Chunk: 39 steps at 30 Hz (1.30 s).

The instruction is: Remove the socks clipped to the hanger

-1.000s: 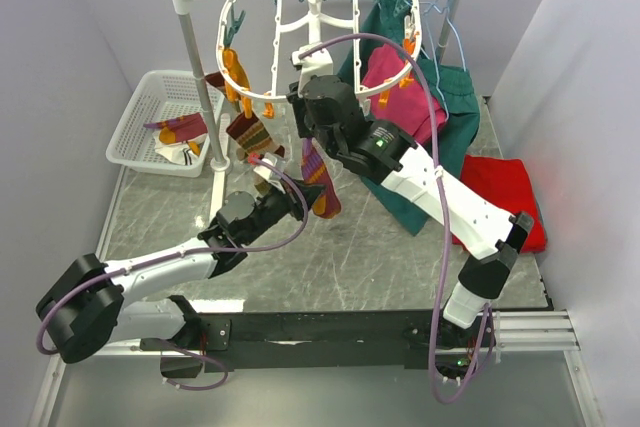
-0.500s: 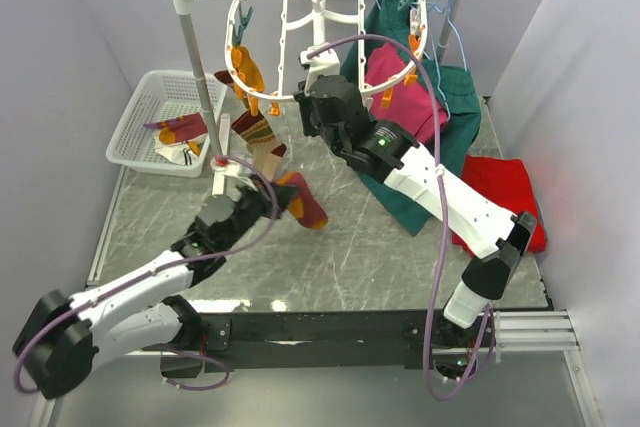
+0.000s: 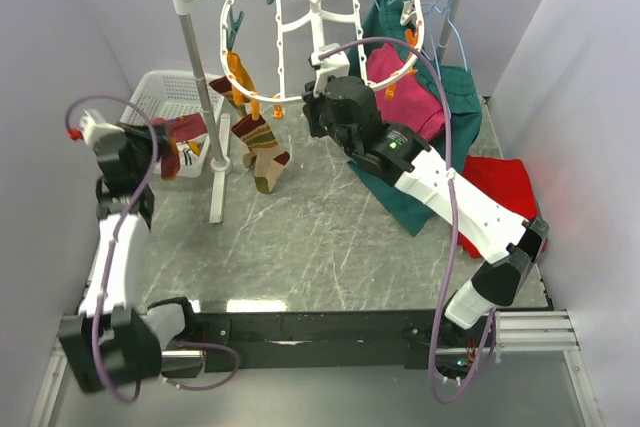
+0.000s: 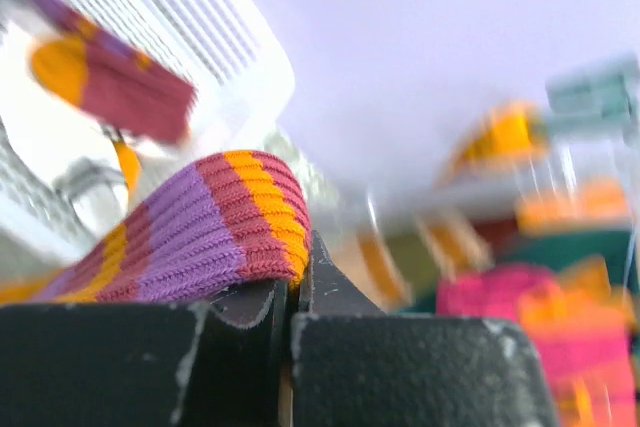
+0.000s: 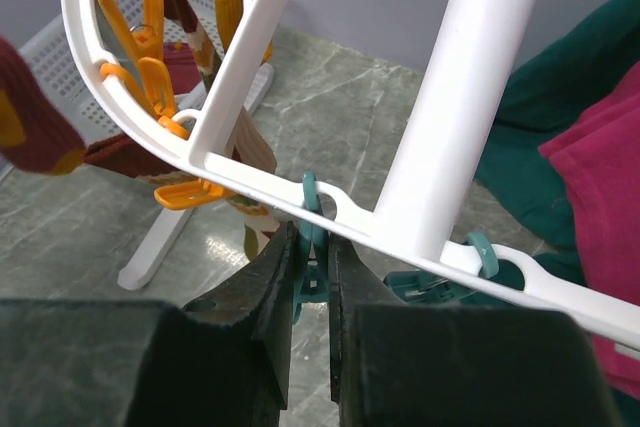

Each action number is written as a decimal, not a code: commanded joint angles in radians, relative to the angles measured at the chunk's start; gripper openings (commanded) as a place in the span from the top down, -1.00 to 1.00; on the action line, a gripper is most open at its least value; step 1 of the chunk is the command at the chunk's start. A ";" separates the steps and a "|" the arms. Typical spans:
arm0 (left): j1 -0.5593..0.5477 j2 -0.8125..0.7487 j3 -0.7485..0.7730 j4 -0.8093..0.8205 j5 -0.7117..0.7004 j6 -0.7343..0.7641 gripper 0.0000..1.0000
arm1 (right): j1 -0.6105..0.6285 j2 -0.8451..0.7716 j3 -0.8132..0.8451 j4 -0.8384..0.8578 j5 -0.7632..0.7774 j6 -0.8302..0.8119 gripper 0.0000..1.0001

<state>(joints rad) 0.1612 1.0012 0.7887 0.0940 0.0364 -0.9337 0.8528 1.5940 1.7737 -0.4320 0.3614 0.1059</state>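
Grey marbled tabletop (image 3: 330, 237), lilac walls, white rack post (image 3: 203, 107) standing at about 10 o'clock.

- The hanger (image 3: 283, 42) is hanging from the rack bar at 12 o'clock. Three of the socks are still clipped on its left rim: a mustard one (image 3: 238, 75) and two striped ones (image 3: 262, 152) dangling below it.
- The left gripper (image 3: 163, 150) is hovering at 9 o'clock by the basket (image 3: 128, 117), jaws fully closed on a folded purple-maroon-orange sock (image 4: 200, 237).
- The right gripper (image 3: 322, 112) is reaching up at the hanger's lower rim, jaws nearly closed and pinching a teal clip (image 5: 312, 247). I cannot tell whether that clip is holding anything.

Risks, as I judge them:
- The held sock is being gripped only by its fold. Letting go before it is over the basket would be dropping it on the rim or the tabletop.
- The hanger is hanging free by its hook. Pressing or pulling on the clip could be swinging or tilting the frame, sliding the clip out of the jaws, or unseating the hook.
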 commanded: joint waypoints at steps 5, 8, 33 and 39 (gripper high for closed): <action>0.169 0.496 0.354 0.143 0.270 -0.014 0.98 | 0.000 -0.066 -0.040 0.024 -0.094 -0.002 1.00; 0.185 0.688 0.519 0.133 0.385 -0.027 0.98 | 0.000 -0.071 -0.046 0.033 -0.110 0.005 1.00; 0.146 0.447 0.333 0.104 0.384 0.004 -0.56 | -0.032 -0.048 -0.048 -0.047 -0.148 0.021 1.00; 0.028 0.231 0.114 0.139 0.430 0.027 -0.60 | -0.054 -0.078 -0.068 -0.067 -0.197 0.020 1.00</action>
<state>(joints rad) 0.2672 1.3167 1.0145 0.1616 0.4149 -0.9356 0.8055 1.5665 1.7405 -0.4313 0.2226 0.1192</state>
